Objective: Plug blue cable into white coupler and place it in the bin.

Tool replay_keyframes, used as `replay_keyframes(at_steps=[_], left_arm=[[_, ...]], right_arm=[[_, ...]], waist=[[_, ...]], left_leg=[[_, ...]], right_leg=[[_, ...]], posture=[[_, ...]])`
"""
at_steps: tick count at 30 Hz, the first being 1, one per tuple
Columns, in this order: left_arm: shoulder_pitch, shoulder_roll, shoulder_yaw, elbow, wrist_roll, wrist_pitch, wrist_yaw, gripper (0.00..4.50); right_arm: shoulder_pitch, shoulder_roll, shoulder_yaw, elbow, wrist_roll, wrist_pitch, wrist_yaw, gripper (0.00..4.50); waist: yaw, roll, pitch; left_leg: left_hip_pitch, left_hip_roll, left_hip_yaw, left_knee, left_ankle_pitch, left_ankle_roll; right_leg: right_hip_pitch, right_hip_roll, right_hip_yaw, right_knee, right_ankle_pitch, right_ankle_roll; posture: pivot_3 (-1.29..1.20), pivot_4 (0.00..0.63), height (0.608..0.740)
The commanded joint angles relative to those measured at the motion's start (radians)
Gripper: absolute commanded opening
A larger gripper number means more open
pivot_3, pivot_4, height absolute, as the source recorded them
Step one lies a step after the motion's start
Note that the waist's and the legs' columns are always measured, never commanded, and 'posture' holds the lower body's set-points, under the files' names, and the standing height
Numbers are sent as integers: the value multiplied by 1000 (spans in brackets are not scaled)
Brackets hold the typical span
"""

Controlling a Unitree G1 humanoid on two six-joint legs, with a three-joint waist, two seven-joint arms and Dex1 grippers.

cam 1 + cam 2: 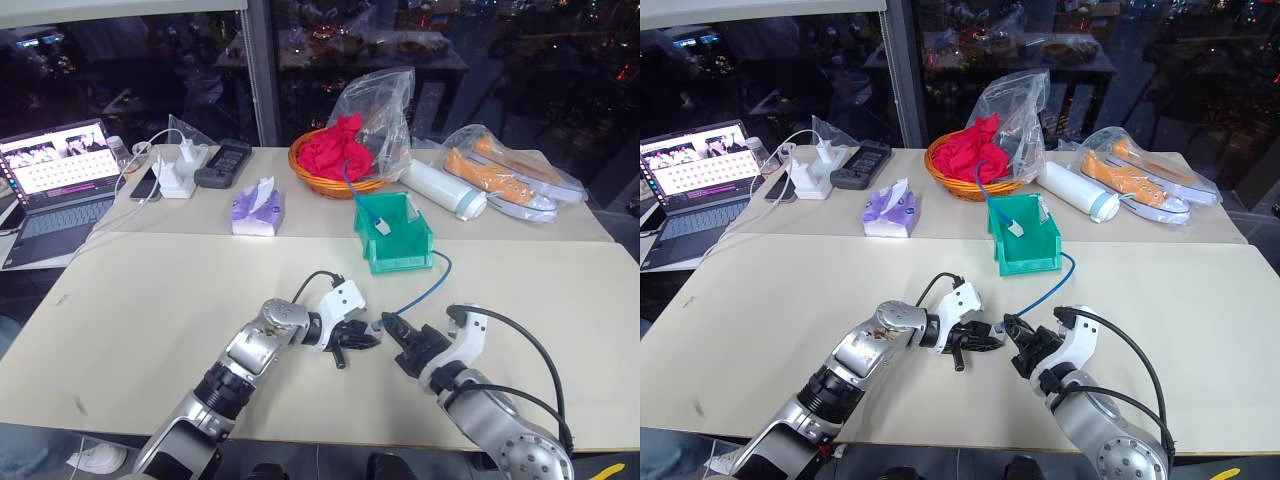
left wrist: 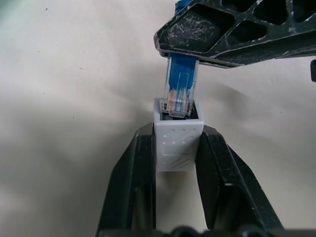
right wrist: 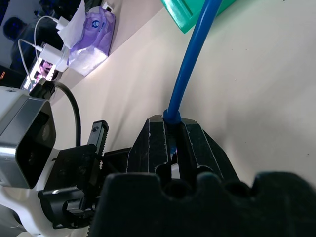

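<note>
The left gripper's (image 2: 177,148) two black fingers are clamping the white coupler (image 2: 178,139) by its sides, socket mouth facing away from the wrist. The right gripper (image 3: 174,129) is closed tight on the blue cable (image 3: 190,64) just behind its clear plug. Both are meeting over the bare table (image 1: 150,320), nearest the robot.

The plug tip is sitting in the socket mouth, most of its clear body still standing proud, so the insertion looks begun but not finished. To do it well, the right gripper should be driving the plug straight along the socket's axis while the left is holding the coupler rigid; any sideways lean would be jamming the plug against the rim. The latch tab's side should be matching the socket's notch; I cannot tell from here whether it does. Pushing should be continuing until the plug body is sunk in.

The left wrist view is giving the plug-to-socket alignment up close, which the eye views are reducing to two dark fingertips touching. The right wrist view is showing the cable leaving the closed fingers. The eye views alone are showing the route beyond: the cable is running across the table, up over the wall of the bin (image 1: 395,262), with its far plug lying inside.
</note>
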Motion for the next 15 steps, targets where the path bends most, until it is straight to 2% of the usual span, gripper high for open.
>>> replay_keyframes(at_steps=[1,15], left_arm=[[19,-1,-15,13,4,15,15,638],[4,14,-9,-49,-5,75,33,638]], right_arm=[[-1,-16,1,6,-1,39,-3,0],[-42,-87,75,-19,-64,162,-10,0]], waist=[[0,0,0],[-6,0,0]], left_leg=[[0,0,0,0,0,0],[2,0,0,0,0,0]], right_leg=[[0,0,0,0,0,0],[1,0,0,0,0,0]], posture=[[0,150,740],[0,150,740]])
